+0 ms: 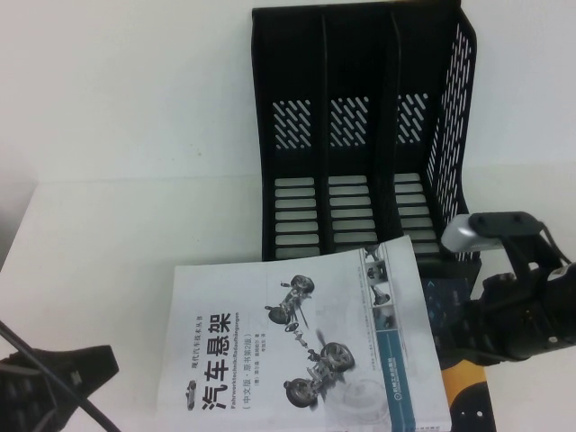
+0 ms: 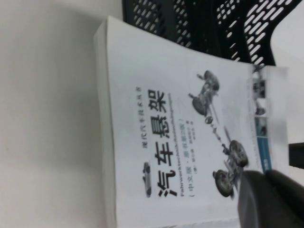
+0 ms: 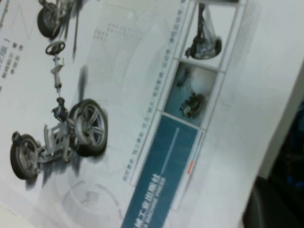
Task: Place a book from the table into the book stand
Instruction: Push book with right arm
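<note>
Book (image 1: 297,337) flat before stand (image 1: 360,126); right claw (image 1: 481,310) beside book's bottom edge, grip unclear; left claw (image 1: 49,382) clenched, empty. Advice: grip that edge firmly, tilt upright, feed slot.

Plain white wall (image 1: 126,81) behind.

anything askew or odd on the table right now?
Yes: the white book lies skewed, overlapping a dark navy book, one corner at the foot of the empty book stand. Left gripper is moving near the table's edge, jaws shut; right gripper is beside the books.
</note>
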